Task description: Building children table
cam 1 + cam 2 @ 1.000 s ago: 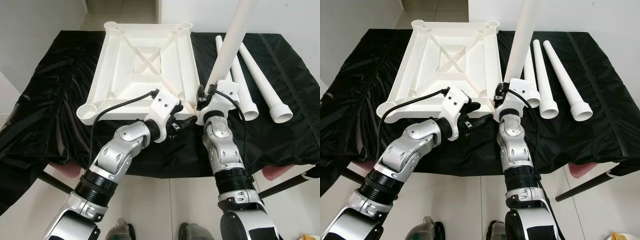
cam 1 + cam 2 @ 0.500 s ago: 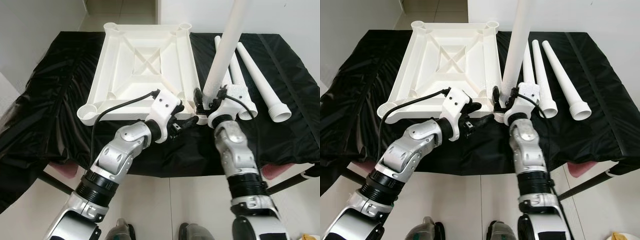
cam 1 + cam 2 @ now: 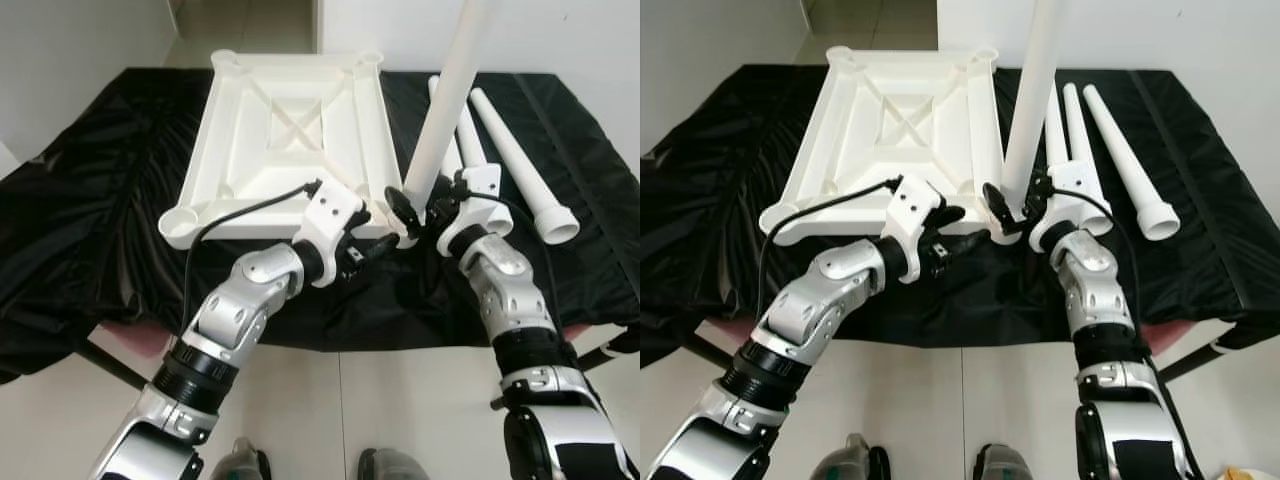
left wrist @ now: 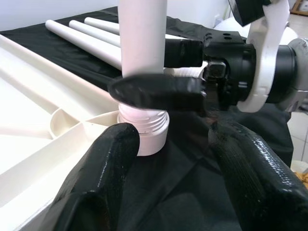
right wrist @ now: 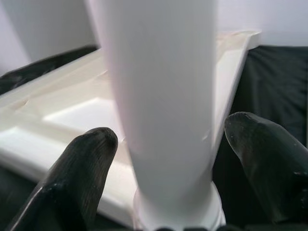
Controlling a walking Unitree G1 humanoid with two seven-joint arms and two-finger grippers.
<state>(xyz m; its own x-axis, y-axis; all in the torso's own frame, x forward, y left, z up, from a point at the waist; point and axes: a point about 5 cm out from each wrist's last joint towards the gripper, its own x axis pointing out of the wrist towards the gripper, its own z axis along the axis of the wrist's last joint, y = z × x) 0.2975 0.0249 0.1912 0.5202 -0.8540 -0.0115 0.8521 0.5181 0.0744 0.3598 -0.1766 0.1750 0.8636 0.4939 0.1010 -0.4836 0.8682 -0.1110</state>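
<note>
The white tabletop [image 3: 290, 140] lies upside down on the black cloth [image 3: 100, 220]. At the tabletop's near right corner, a white leg [image 3: 445, 110] stands upright, slightly tilted. The right gripper [image 3: 418, 213] has its fingers on either side of the leg's base; whether they press it cannot be told. The left gripper [image 3: 375, 246] sits just near of that corner, fingers spread. Three loose legs [image 3: 520, 165] lie right of the tabletop.

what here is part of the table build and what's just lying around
Part of the job:
- upside-down white tabletop
- upright leg at its near right corner, right gripper around the base
- three spare legs lying on the right
- left gripper, open beside that corner

Just there:
- black cloth
</note>
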